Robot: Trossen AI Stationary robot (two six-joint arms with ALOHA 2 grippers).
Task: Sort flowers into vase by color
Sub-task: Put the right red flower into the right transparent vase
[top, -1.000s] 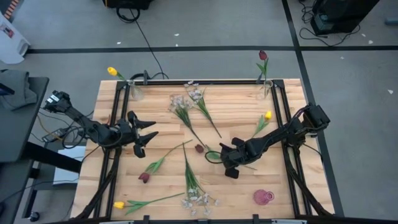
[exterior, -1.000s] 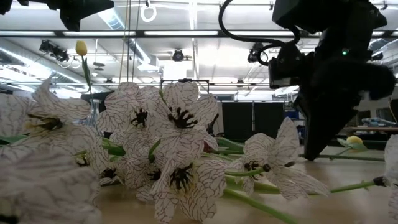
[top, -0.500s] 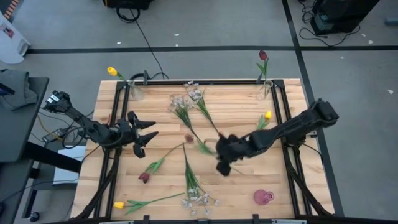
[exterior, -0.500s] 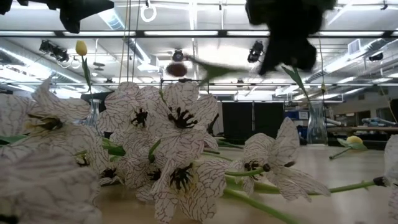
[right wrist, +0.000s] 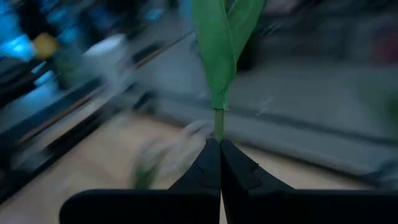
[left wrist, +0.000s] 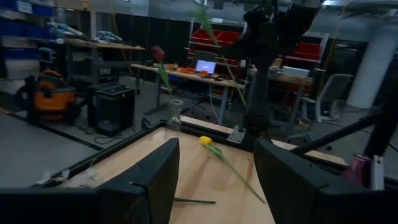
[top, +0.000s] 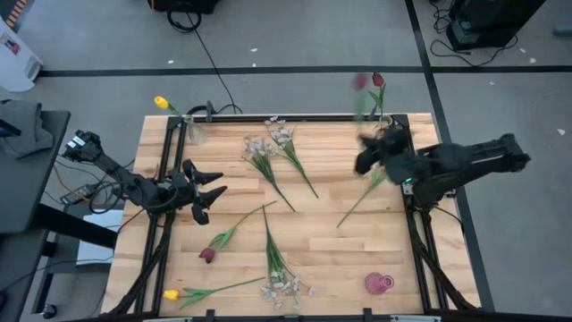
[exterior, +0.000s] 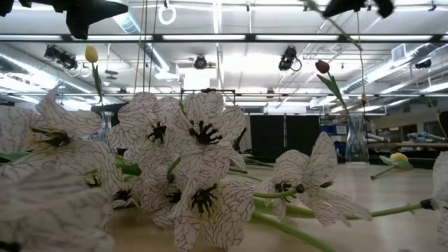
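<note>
**Materials and surface finish**

Desk (top: 340,259): pale wood planks, matt, visible grain; dark metal frame (top: 404,192) along the edges.
Vases (exterior: 356,140): clear glass, glossy.
White blossoms (exterior: 199,150): cloth-like petals, matt, dark veining.
Flower stem (right wrist: 218,121): smooth green plastic.
Right gripper (right wrist: 219,163): matt black.

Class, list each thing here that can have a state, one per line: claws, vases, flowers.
Left claw: open, empty.
Right claw: shut on a green stem.
Left vase: upright, holding a yellow tulip.
Right vase: upright, holding a dark red tulip.
White sprays: lying flat.
</note>
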